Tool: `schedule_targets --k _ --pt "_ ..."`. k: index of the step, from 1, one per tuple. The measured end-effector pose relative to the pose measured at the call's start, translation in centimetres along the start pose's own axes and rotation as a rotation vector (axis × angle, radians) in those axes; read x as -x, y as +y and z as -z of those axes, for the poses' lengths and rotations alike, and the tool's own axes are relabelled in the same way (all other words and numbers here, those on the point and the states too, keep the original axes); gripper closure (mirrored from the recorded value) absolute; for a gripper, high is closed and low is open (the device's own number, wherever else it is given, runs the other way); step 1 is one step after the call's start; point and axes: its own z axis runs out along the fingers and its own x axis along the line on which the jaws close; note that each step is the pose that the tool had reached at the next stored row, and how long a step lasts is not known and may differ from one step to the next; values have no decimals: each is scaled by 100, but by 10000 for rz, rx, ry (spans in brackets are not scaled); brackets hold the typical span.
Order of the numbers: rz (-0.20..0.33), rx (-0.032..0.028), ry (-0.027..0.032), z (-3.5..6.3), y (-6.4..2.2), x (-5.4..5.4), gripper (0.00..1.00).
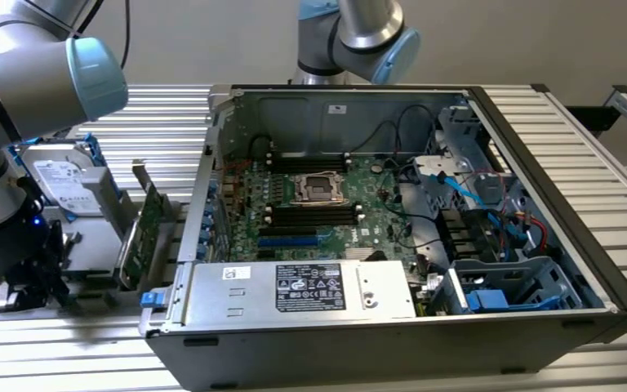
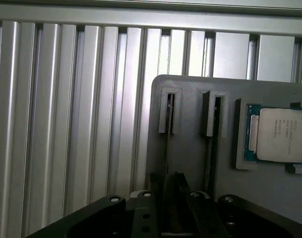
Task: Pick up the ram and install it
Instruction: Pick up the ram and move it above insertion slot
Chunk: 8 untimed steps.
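In the wrist view my gripper (image 2: 175, 201) sits low over a grey holder block (image 2: 190, 163) with two narrow upright slots. A thin dark edge, which seems to be the ram (image 2: 168, 148) seen edge-on, runs from the nearer slot (image 2: 169, 111) down into the gripper. In the exterior view the gripper (image 1: 25, 287) is down at the holder, at the exterior view's left of the open computer case (image 1: 401, 327). The arm hides the ram there. The motherboard's long black memory slots (image 1: 311, 216) lie beside the processor socket (image 1: 319, 188).
A processor chip (image 2: 277, 135) rests in the holder block beside the slots. A wider green expansion card (image 1: 137, 237) and a hard drive (image 1: 61, 180) stand between the arm and the case. A second arm (image 1: 352, 37) rises behind the case. Ribbed aluminium table (image 1: 619, 212) surrounds everything.
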Motion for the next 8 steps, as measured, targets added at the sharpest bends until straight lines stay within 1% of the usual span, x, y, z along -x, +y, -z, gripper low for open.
schedule_targets --k 1,2,3,4,8 --pt "0 0 1 0 0 0 75" --pt "-1 -1 1 0 0 0 82" --pt "-1 0 0 0 0 0 82" --pt "-1 0 0 0 0 0 86" --pt "0 0 0 0 0 0 86"
